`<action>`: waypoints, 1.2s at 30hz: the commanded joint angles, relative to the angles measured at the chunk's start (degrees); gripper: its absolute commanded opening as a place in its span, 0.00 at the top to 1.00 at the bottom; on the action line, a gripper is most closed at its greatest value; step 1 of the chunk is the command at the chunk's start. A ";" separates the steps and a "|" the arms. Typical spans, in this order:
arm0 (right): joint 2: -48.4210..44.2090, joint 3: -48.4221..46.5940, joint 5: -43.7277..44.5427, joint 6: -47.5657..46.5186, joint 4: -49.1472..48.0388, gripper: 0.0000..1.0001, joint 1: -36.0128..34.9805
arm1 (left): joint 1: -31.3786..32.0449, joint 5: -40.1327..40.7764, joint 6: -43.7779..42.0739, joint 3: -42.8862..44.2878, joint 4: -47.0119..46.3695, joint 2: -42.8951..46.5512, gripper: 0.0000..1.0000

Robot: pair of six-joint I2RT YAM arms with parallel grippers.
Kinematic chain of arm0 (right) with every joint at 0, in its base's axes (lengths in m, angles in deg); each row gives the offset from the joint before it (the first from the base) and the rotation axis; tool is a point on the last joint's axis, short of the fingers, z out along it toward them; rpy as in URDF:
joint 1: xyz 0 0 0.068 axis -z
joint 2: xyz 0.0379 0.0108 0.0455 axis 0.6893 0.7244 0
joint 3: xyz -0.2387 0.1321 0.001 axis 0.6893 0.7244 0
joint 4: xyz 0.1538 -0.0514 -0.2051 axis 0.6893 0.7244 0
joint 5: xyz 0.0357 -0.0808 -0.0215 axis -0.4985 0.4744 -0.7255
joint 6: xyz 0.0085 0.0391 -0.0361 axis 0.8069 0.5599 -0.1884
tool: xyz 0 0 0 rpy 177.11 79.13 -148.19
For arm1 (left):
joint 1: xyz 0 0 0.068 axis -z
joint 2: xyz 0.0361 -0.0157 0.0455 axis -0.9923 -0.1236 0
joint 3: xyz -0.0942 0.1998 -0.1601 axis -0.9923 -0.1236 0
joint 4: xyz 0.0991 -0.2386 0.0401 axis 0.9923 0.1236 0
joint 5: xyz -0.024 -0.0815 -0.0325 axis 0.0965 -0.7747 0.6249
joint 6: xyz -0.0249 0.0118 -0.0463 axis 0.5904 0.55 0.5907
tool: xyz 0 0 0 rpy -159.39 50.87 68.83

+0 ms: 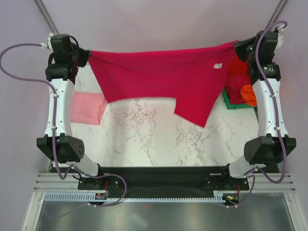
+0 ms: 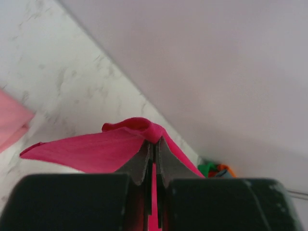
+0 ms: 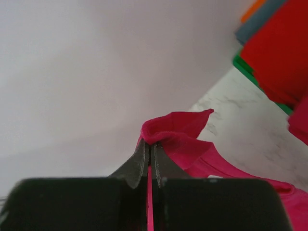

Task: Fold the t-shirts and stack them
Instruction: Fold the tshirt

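A slip is the main risk: the crimson t-shirt [image 1: 163, 82] is held stretched between the arms above the table [image 1: 149, 139], and only a thin fold is pinched at each end, so added tension could pull one free. Its hanging flap could also be trapped beneath on lowering. The left gripper [image 2: 153, 143] and right gripper [image 3: 150, 145] are clamped on that cloth, jaws almost shut. The right end seems to overlap the green bin [image 1: 230, 103], though partly hidden.
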 commanded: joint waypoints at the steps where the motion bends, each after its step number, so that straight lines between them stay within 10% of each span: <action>1: 4.03 -14.10 -2.75 0.98 -5.85 1.00 0.91 | -1.15 -0.98 -0.96 14.34 -4.43 -3.92 0.98; 8: 7.06 -13.20 -9.70 1.33 -8.47 1.00 2.06 | -2.30 -6.44 -2.36 16.49 -7.49 -8.52 0.98; 21: -11.23 48.13 -8.74 -0.24 -25.80 1.00 3.11 | -2.04 -11.44 2.56 -57.65 -47.57 12.49 0.98; 36: -41.06 79.35 -0.66 -6.23 -18.19 1.00 4.08 | -1.77 -8.90 -2.29 -88.38 -42.42 36.56 0.98</action>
